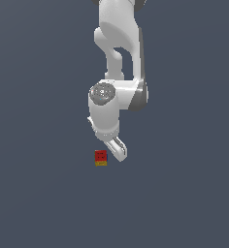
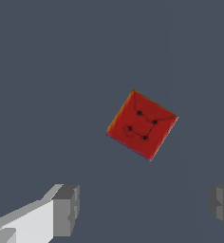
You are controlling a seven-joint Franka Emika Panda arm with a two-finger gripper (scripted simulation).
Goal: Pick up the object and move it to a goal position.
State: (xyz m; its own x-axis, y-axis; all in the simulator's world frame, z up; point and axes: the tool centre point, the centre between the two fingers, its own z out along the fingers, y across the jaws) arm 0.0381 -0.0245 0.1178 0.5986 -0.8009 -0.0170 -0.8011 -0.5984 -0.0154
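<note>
Looking down, we see the block (image 2: pixel 142 124) ahead of our gripper (image 2: pixel 143 206), turned cornerwise; fingers (image 2: pixel 66 209) apart, holding nothing.

You are looking at a bare simulated scene, not a real room: a flat, featureless dark grey-blue ground (image 1: pixel 34 193) fills both views without walls or furniture.
</note>
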